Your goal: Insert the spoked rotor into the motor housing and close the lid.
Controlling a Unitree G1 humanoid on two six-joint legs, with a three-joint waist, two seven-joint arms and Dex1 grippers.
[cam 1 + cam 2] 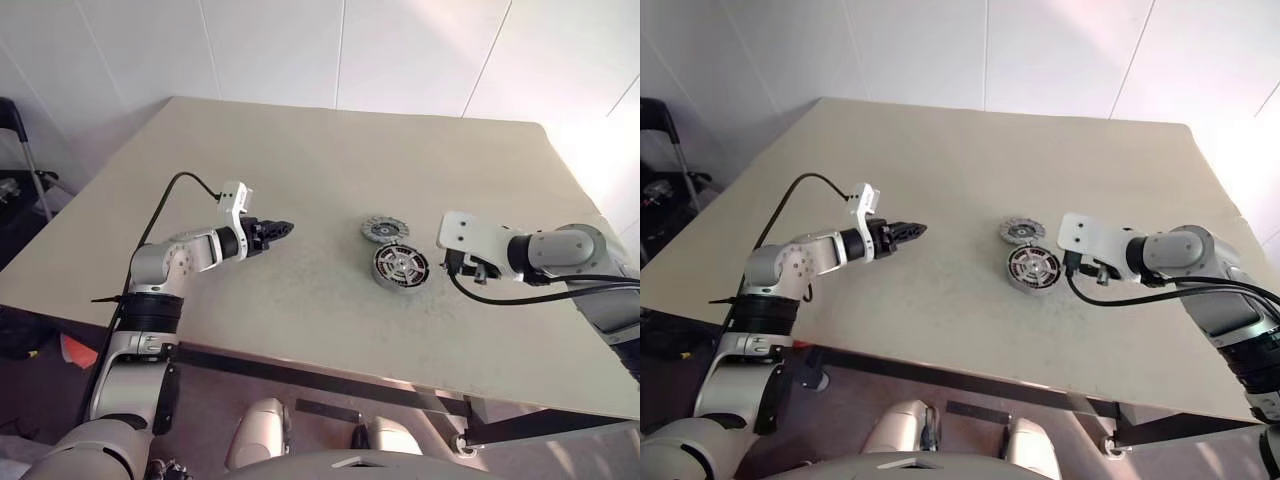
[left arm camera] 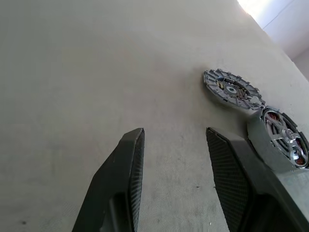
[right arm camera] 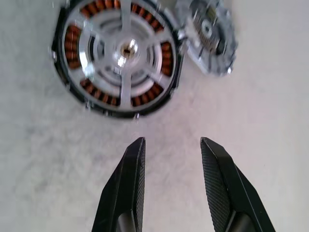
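The motor housing (image 1: pixel 401 267) lies right of the table's middle, and its reddish coil windings (image 3: pixel 73 38) show around the rim. The spoked rotor (image 3: pixel 126 48) sits inside it, silver spokes facing up. The lid (image 1: pixel 385 230), a grey ribbed disc, lies flat on the table just behind the housing, touching or nearly touching its rim. My right gripper (image 3: pixel 171 145) stands open and empty a short way to the right of the housing, pointing at it. My left gripper (image 1: pixel 283 228) hovers open well to the left, aimed toward the lid (image 2: pixel 233 89), with nothing between its fingers (image 2: pixel 130 164).
The beige table (image 1: pixel 300 150) reaches back to a white wall. Its front edge (image 1: pixel 300 365) runs close to me. The right arm's black cable (image 1: pixel 520 297) loops low over the table. A dark frame (image 1: pixel 20 150) stands off the table's left side.
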